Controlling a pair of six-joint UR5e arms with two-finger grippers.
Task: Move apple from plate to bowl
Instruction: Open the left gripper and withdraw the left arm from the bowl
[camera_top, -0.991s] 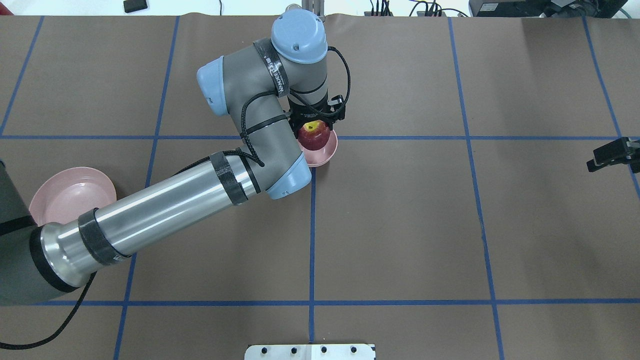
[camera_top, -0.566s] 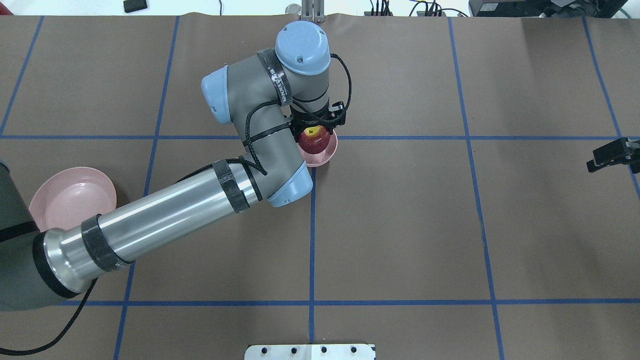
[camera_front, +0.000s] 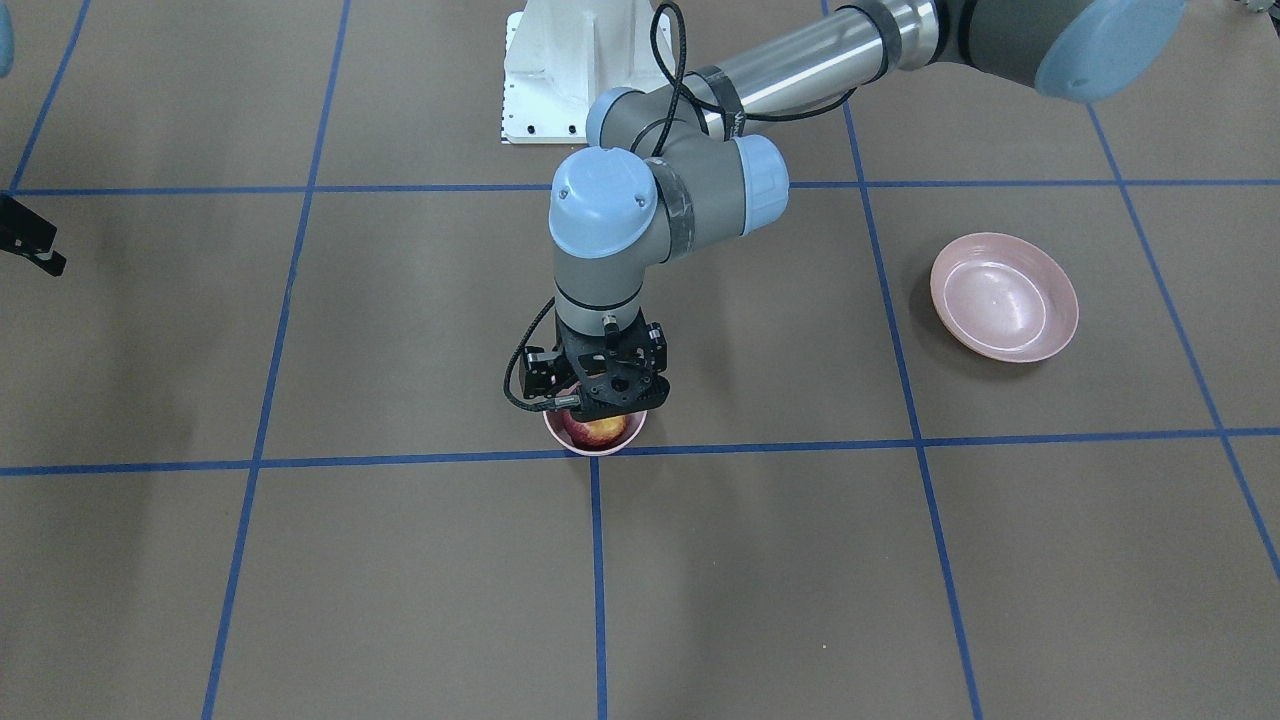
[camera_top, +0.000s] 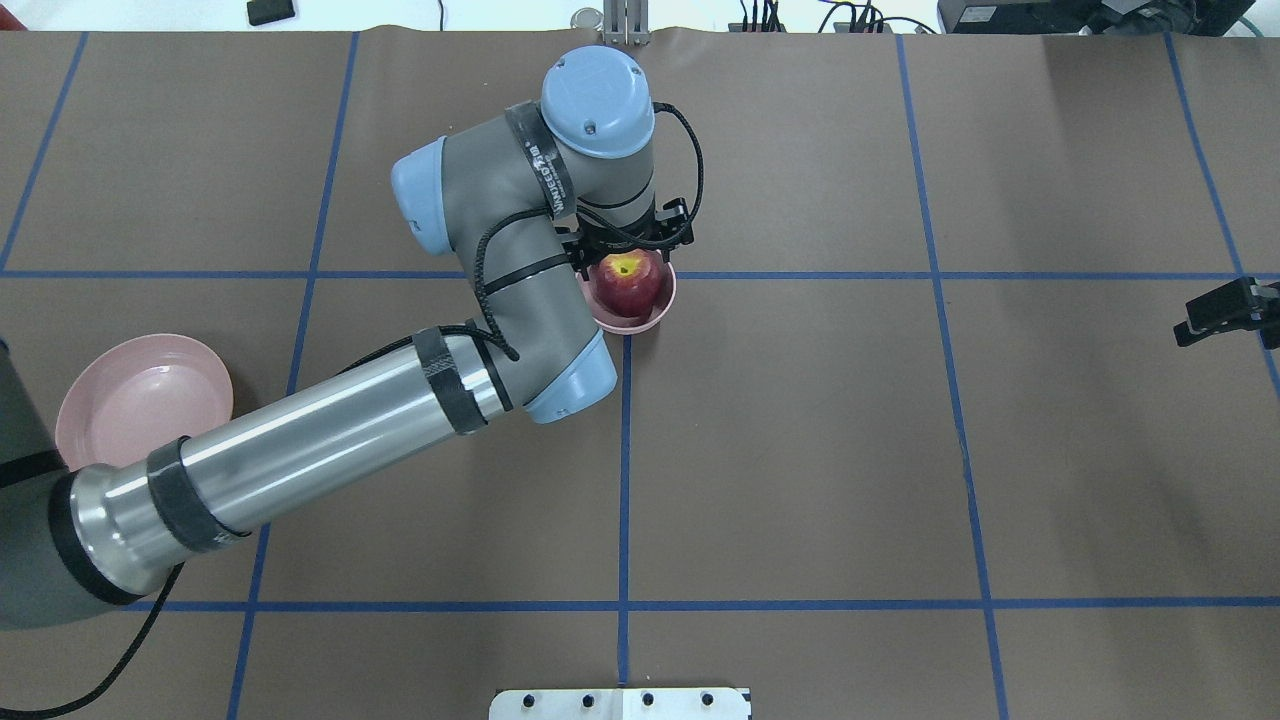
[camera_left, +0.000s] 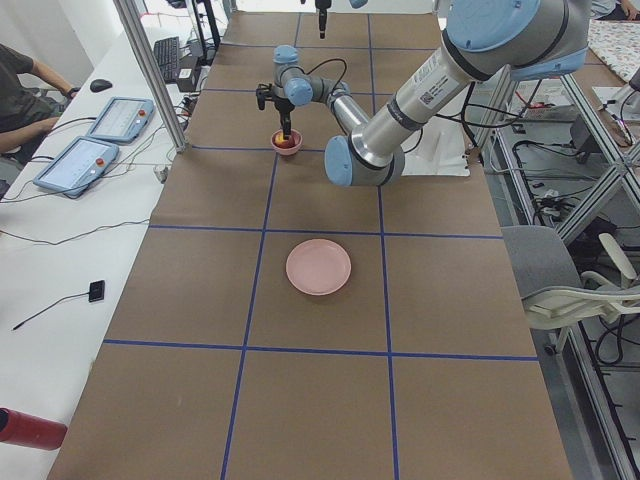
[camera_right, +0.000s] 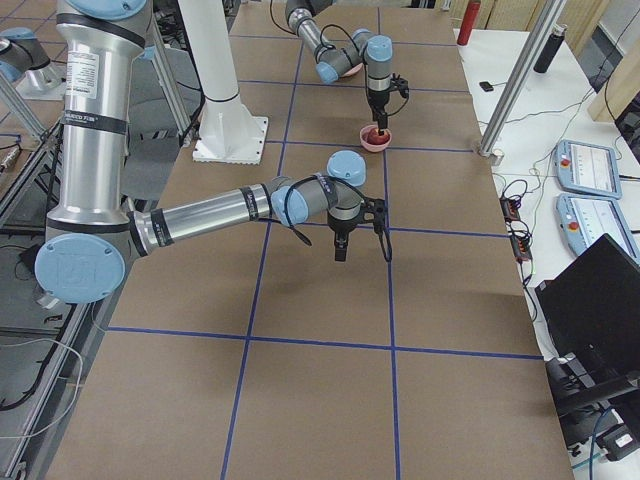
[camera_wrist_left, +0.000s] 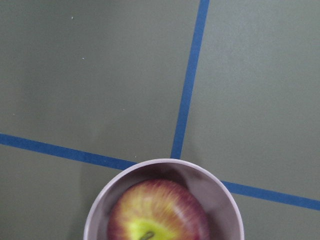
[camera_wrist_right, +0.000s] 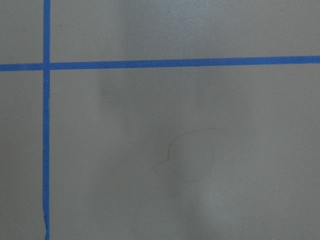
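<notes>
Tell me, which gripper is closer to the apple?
Left. The left gripper is right above the apple in the bowl; the right gripper is far off to the robot's right.

Table (camera_top: 800, 450): wide, flat, covered w/ brown paper, split into big squares by blue tape lines (camera_top: 624, 480). Bowl (camera_top: 655, 315), small, deep, pale pink, stands upright at a crossing of 2 tape lines, approx. mid-table. Plate (camera_top: 140, 400), wider, shallow, same pink, lies flat well apart from the bowl, twd the robot's left end, inside one square & touching no line. White robot mount (camera_front: 560, 100) w/ bolt holes sits at the robot-side edge, on the centre tape line.
</notes>
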